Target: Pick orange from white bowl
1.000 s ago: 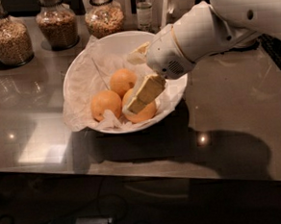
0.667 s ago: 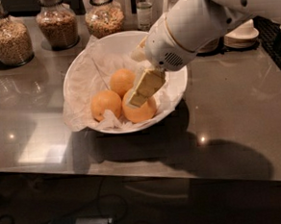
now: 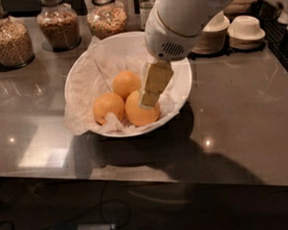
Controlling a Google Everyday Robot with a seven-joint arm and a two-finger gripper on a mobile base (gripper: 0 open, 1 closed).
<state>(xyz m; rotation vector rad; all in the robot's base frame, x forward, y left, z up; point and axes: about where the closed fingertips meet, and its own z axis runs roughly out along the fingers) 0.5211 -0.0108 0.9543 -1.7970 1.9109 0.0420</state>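
Note:
The white bowl (image 3: pixel 179 92), wide, shallow and lined with crumpled white paper, stands on the dark counter. Three oranges lie in it. The orange (image 3: pixel 136 116), the largest, is at the front right. Two smaller ones lie at the front left (image 3: pixel 108 107) and behind (image 3: pixel 126 83). My gripper (image 3: pixel 148 102) reaches down into the bowl from the white arm (image 3: pixel 182 20) above. Its cream tip is at the top right of the largest orange and covers part of it.
Three glass jars of grain (image 3: pixel 8 40) (image 3: pixel 58 24) (image 3: pixel 106 18) stand along the back left. Stacked small white dishes (image 3: pixel 212 33) (image 3: pixel 245 28) sit at the back right, next to a dark mat (image 3: pixel 280 48). The counter's front edge (image 3: pixel 138 174) runs below the bowl.
The arm has swung up and back, from lying low on the right to standing steeply over the bowl. The gripper tip stays at the front right orange. The oranges have not moved.

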